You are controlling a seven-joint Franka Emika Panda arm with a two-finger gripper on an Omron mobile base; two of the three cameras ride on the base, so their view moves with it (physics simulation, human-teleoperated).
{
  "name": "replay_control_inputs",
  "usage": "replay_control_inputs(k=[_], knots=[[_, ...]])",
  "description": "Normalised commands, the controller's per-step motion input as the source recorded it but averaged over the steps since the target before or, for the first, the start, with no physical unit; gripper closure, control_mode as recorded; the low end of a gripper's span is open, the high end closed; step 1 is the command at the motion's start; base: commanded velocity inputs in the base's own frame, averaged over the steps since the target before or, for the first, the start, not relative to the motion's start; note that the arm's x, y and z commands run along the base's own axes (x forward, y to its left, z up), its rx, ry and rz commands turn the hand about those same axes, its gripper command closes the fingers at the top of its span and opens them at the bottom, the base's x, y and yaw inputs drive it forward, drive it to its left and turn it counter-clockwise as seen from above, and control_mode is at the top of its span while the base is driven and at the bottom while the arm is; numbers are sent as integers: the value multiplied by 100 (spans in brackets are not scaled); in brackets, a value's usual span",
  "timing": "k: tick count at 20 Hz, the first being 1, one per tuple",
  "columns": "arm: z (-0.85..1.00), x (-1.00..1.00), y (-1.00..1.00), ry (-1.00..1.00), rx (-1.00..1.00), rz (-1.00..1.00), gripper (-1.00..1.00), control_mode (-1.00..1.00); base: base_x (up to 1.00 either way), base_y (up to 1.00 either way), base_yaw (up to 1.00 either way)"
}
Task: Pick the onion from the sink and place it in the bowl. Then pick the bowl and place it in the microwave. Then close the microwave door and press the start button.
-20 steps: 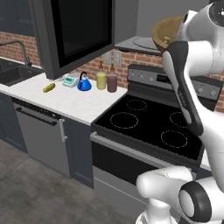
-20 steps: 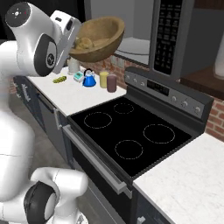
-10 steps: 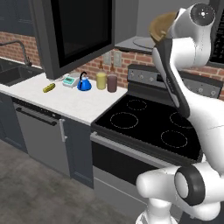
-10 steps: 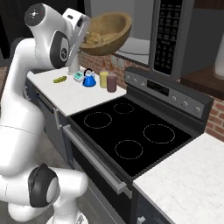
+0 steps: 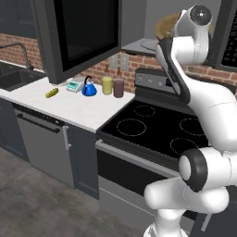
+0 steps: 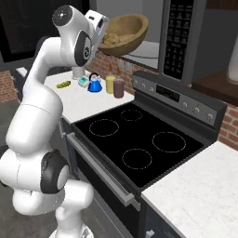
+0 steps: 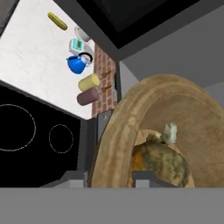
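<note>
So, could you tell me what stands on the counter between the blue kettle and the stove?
In the left base view, a yellow canister and a dark reddish canister stand side by side between the blue kettle and the stove.

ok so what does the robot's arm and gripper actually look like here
The arm is glossy white, built of rounded, bulbous segments with dark grey round caps at the joints. The gripper has two small dark grey finger tips with squared ends. No cables are visible, but there are small markings on the joint caps.
</note>
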Motion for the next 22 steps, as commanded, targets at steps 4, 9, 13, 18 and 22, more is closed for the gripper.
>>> replay_control_inputs(k=[4, 9, 13, 18, 22], knots=[[0, 60, -17, 3, 0, 0, 100, -100, 0, 0, 0], [-2, 45, -17, 1, 0, 0, 100, -100, 0, 0, 0], [-5, 35, -18, 0, 0, 0, 100, -100, 0, 0, 0], [-27, 20, -9, 0, 0, 0, 100, -100, 0, 0, 0], [-35, 21, -1, 0, 0, 0, 100, -100, 0, 0, 0]])
